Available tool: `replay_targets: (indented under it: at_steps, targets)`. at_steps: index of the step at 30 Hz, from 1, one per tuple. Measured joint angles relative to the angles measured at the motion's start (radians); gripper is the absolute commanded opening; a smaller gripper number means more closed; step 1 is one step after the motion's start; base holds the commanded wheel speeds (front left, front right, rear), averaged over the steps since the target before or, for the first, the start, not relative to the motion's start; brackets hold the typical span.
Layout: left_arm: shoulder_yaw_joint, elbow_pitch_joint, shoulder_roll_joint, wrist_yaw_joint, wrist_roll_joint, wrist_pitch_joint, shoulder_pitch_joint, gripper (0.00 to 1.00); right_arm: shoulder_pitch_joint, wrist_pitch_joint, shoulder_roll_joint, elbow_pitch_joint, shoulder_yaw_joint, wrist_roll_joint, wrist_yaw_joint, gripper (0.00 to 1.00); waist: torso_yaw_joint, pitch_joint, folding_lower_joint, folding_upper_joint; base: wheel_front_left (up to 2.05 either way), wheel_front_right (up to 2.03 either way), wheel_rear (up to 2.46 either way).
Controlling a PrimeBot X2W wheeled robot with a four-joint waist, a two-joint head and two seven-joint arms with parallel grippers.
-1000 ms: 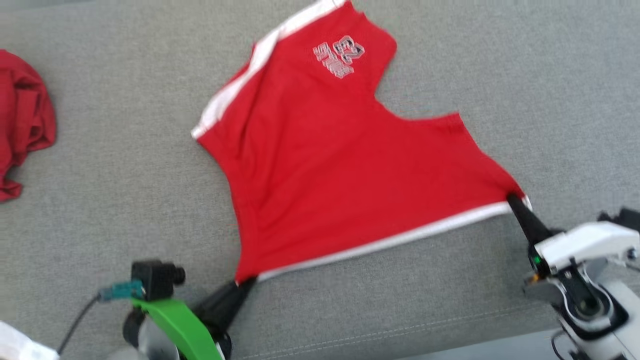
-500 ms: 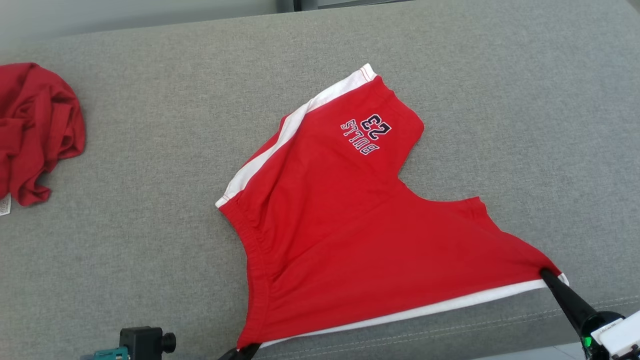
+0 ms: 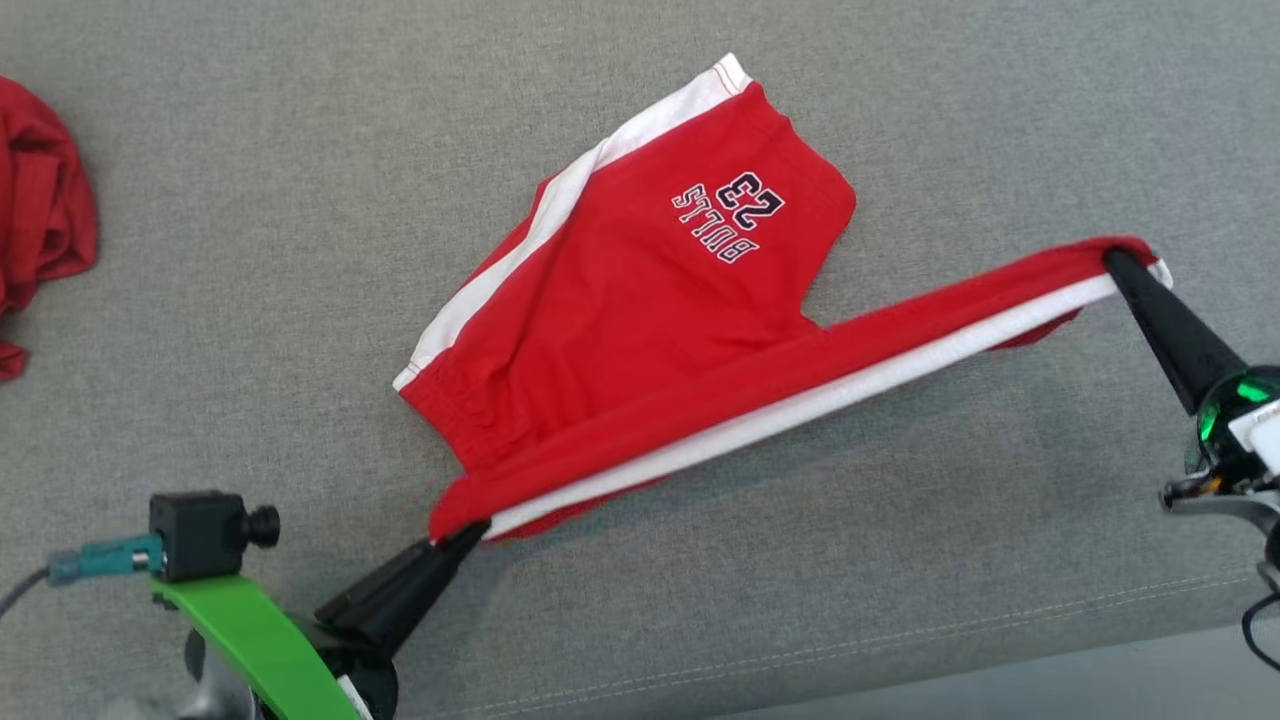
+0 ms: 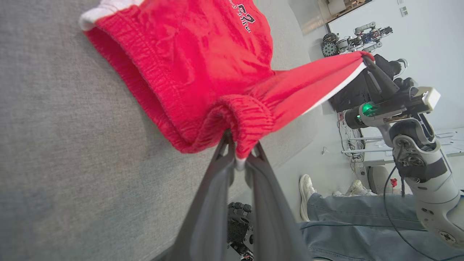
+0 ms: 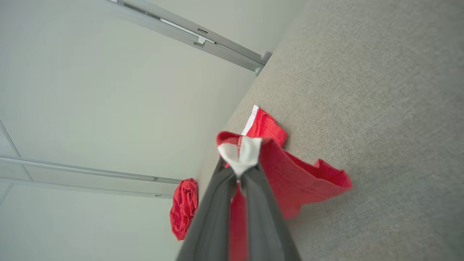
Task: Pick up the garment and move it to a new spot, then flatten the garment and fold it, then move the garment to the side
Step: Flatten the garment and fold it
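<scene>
The garment point(image 3: 640, 300) is a pair of red shorts with white side stripes and a dark "BULLS 23" print, lying on the grey cushion point(image 3: 250, 250). My left gripper point(image 3: 462, 535) is shut on the waistband corner point(image 4: 239, 119) at the lower left. My right gripper point(image 3: 1120, 262) is shut on the leg hem corner point(image 5: 241, 148) at the right. The near edge of the shorts is lifted off the cushion and stretched taut between both grippers, folding over toward the far leg. The far leg with the print still rests flat.
A second crumpled red cloth point(image 3: 40, 220) lies at the cushion's far left. The cushion's front seam point(image 3: 900, 640) runs along the bottom. In the left wrist view a person's leg in jeans point(image 4: 355, 217) and a white shoe stand beside the cushion.
Both grippers have lifted the near white-striped edge off the cushion and carried it toward the far side; the right gripper rose most. The head camera has also shifted.
</scene>
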Motion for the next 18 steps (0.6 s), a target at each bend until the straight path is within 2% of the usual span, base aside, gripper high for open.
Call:
replay_targets:
  at_steps: [4,14,18]
  targets:
    - [0.038,-0.015,0.022,0.021,-0.008,0.052,-0.106,0.0,-0.125,0.027,-0.002,0.026,0.009,-0.009,-0.029,0.0,0.008,0.049,0.0,0.0,0.0,0.0,0.0]
    - [0.064,0.002,0.005,0.046,-0.072,0.176,-0.333,0.0,-0.39,0.066,-0.016,0.119,0.029,-0.059,-0.031,0.0,0.06,0.165,0.0001,0.0,0.0,0.0,0.0]
    - [0.064,0.043,-0.012,0.053,-0.083,0.225,-0.415,0.0,-0.467,0.096,-0.032,0.219,0.075,-0.107,-0.03,0.0,0.092,0.217,0.0001,0.0,0.0,0.0,0.0]
